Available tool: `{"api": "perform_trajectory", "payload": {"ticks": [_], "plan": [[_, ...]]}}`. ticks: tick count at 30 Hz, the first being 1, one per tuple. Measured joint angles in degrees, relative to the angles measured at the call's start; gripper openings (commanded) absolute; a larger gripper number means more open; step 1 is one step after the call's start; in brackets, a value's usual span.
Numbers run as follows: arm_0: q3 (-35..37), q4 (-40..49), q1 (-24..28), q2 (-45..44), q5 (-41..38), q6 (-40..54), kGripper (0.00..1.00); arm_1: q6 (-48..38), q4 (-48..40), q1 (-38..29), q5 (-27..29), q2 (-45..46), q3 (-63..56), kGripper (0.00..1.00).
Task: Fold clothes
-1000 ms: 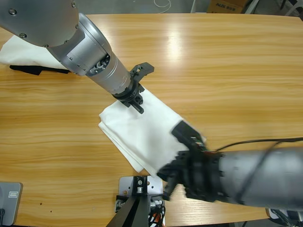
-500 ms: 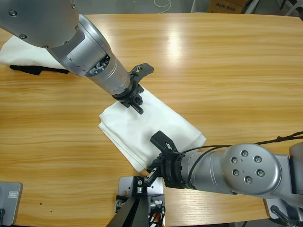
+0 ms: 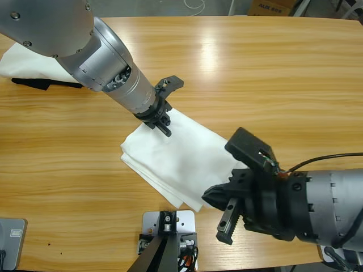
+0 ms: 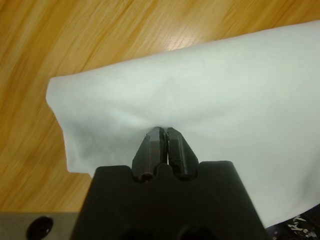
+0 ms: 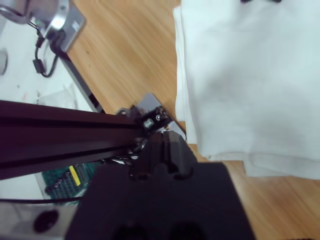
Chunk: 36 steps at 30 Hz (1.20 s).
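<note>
At about ten o'clock on the tabletop point(image 3: 272, 73) a second white garment point(image 3: 28, 62) lies bunched at the edge, with something black point(image 3: 39, 83) along its lower side; it is well apart from the work and untouched. From that same corner the left arm reaches toward the centre, and its gripper point(image 3: 165, 127) rests tip-down on the shirt point(image 3: 181, 158), which lies as a folded oblong in the middle of the tabletop, running from ten o'clock to four o'clock. In the left wrist view the left gripper point(image 4: 161, 134) has its jaws closed together, tips pressed into the cloth so that it dimples around them; I judge this is to pin the top edge of the shirt point(image 4: 210, 100) so the fold does not slide or spring open. Whether any cloth is pinched between the tips cannot be told. Down at five o'clock the right gripper point(image 3: 224, 212) hangs over the near edge of the tabletop, just past the shirt's lower end. In the right wrist view the right gripper point(image 5: 162, 150) has its jaws closed and holds nothing, with the layered edge of the shirt point(image 5: 250, 85) lying clear of it, so the fold looks largely made
</note>
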State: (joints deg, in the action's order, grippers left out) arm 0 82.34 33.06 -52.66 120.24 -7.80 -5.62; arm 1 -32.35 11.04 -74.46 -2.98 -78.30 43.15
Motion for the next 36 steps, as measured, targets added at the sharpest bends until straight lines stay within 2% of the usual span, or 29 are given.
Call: {"api": "perform_trajectory", "payload": {"ticks": [4, 9, 13, 21, 25, 29, 32, 36], "plan": [[-0.2, 0.0, 0.0, 0.0, 0.0, 0.0, 0.0, 0.0, -3.6, 0.0, 0.6, -2.0, 0.0, 0.0], [-0.3, 0.0, 0.0, 0.0, 0.0, 0.0, 0.0, 0.4, -12.4, 0.4, 0.7, -11.4, -1.2, 0.0], [-1.2, 0.0, 0.0, 0.0, 0.0, 0.0, 0.0, 1.3, -15.9, 3.7, 3.0, -17.0, -3.6, 0.0], [-2.4, -0.1, 0.0, -0.3, 0.0, 0.0, 0.0, 2.3, -17.6, 8.1, 3.8, -19.6, -6.3, 0.0], [-2.5, -0.3, 0.0, -0.3, 0.0, 0.0, 0.0, 2.1, -23.0, 8.2, 1.7, -23.3, -8.9, 0.0], [-2.5, -0.5, 0.0, -0.3, 0.0, 0.0, 0.0, 0.5, -27.4, 8.2, 0.4, -23.3, -12.0, 0.0], [-2.5, -0.8, 0.0, -0.3, 0.0, 0.0, 0.0, -0.1, -25.9, 8.0, 0.4, -20.6, -13.4, 0.0], [-2.5, -1.2, 0.0, -0.3, 0.0, -0.1, 0.0, 0.3, -16.1, 7.9, 1.1, -12.8, -14.3, 0.0]]}}
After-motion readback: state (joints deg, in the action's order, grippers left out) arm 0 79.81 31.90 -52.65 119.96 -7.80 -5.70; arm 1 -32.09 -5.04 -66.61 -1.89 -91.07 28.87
